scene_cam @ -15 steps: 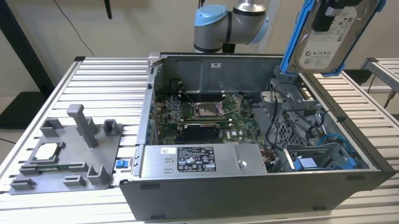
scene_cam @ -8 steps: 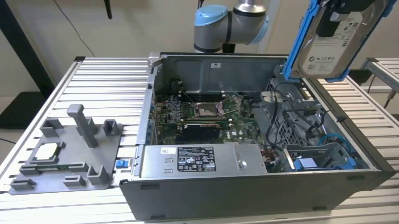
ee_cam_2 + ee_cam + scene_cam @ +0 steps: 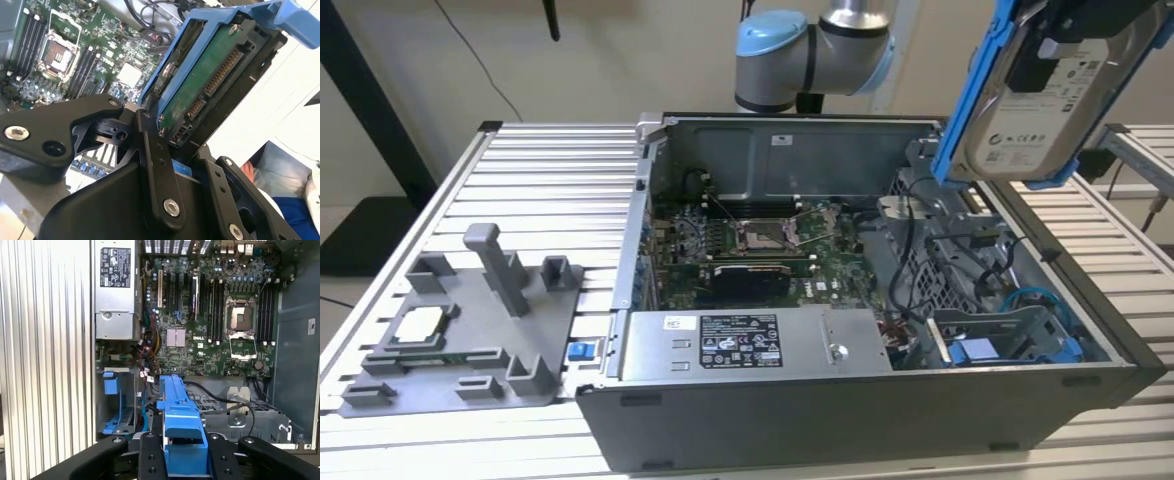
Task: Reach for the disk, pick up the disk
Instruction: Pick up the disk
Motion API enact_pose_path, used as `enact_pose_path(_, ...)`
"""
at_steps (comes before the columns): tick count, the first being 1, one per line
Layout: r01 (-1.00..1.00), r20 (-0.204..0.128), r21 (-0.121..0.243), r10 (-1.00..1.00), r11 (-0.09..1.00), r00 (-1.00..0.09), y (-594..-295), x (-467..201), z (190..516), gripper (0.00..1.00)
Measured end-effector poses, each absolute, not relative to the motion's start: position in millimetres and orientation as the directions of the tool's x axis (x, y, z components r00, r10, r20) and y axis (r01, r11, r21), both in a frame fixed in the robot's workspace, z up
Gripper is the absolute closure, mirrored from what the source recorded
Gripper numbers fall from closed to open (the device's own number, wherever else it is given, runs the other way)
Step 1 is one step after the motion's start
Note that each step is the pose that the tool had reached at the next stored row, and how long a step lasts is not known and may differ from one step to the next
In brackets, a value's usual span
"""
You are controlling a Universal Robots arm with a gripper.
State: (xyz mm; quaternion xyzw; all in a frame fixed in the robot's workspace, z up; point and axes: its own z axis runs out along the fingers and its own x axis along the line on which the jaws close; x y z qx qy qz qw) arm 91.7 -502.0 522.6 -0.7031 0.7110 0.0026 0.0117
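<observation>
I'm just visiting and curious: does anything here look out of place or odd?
Yes: the disk hangs tilted in the air above the open computer case, clamped in the end effector, not seated in a bay. The motherboard's processor socket stands open.

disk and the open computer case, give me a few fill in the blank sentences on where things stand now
1. The gripper is shut on the ____.
2. The disk hangs in the air ____ the open computer case.
3. The plastic frame edging the disk is ____ in colour.
4. On the grey fixture at the exterior view's left lies a small square ____.

Missing words: disk; above; blue; chip
</observation>
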Motion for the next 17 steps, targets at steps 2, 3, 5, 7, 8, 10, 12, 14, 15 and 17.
enact_pose_path(2,-1.000,-0.020,-0.013,-1.000,0.011,-0.011,-505.8,91.7,521.7,1.00)
enact_pose_path(3,-1.000,-0.020,-0.013,-1.000,0.011,-0.011,-507.9,91.7,521.3,1.00)
enact_pose_path(5,-1.000,-0.020,-0.013,-1.000,0.011,-0.010,-511.5,91.7,520.4,1.00)
enact_pose_path(7,-1.000,-0.020,-0.013,-1.000,0.010,-0.010,-515.8,91.7,519.5,1.00)
enact_pose_path(8,-1.000,-0.020,-0.013,-1.000,0.010,-0.010,-517.7,91.7,519.0,1.00)
enact_pose_path(10,-1.000,-0.020,-0.013,-1.000,0.010,-0.010,-521.7,91.7,518.2,1.00)
enact_pose_path(12,-1.000,-0.020,-0.013,-1.000,0.010,-0.010,-525.7,91.7,517.2,1.00)
enact_pose_path(14,-1.000,-0.020,-0.013,-1.000,0.010,-0.010,-529.9,91.7,516.2,1.00)
enact_pose_path(15,-1.000,-0.020,-0.013,-1.000,0.010,-0.009,-532.1,91.7,515.7,1.00)
enact_pose_path(17,-1.000,-0.020,-0.013,-1.000,0.010,-0.009,-535.8,91.7,514.8,1.00)
